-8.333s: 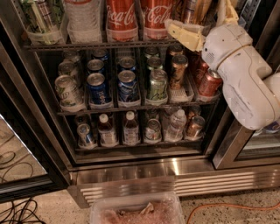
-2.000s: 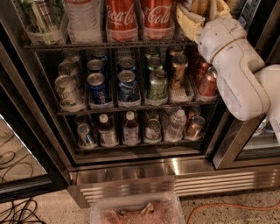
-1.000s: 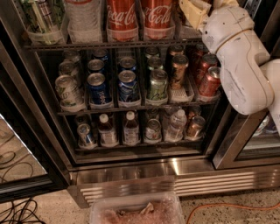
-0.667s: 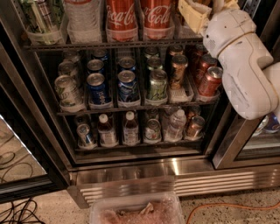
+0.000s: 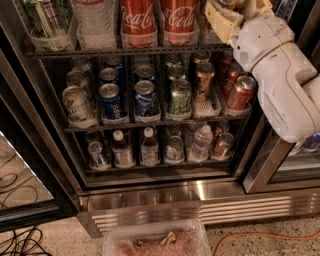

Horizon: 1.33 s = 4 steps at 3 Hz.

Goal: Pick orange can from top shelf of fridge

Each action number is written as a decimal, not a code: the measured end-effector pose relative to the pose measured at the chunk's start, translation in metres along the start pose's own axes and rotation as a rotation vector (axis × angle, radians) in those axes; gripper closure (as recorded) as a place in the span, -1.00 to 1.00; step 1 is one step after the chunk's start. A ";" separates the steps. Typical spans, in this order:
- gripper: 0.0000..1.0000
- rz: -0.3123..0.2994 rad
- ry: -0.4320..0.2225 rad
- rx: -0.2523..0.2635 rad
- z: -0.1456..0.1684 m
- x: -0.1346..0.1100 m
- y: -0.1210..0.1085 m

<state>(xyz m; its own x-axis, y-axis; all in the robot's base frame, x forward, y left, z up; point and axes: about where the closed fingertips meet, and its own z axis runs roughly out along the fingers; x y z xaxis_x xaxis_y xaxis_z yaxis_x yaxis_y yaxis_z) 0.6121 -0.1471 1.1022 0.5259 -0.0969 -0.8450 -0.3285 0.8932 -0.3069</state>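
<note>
1. The gripper [image 5: 225, 17] is at the upper right of the frame, reaching into the fridge [image 5: 200, 192] at the right end of the top shelf [image 5: 125, 50].
2. The gripper is closed, but I cannot tell whether it has hold of anything.
3. The orange can [image 5: 238, 4] is mostly hidden. Only a brownish-gold sliver shows at the very top edge, right against the gripper and to the right of the two Coke cans [image 5: 137, 20].
4. The white arm [image 5: 285, 85] runs down the right side and covers part of the fridge's right edge.
5. Below the top shelf, blue Pepsi cans [image 5: 145, 97] stand in the middle of the frame among other cans.
6. A clear tub [image 5: 155, 242] sits on the floor at the bottom centre, with an orange cable [image 5: 265, 235] to its right.
</note>
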 end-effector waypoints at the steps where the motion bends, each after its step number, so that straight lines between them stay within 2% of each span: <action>1: 1.00 0.000 0.000 0.000 0.000 0.000 0.000; 4: 1.00 -0.033 -0.064 -0.038 0.031 -0.027 0.010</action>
<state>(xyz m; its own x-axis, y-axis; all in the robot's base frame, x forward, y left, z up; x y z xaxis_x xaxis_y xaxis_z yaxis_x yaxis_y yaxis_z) 0.6187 -0.1225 1.1356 0.5858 -0.0967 -0.8046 -0.3389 0.8726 -0.3517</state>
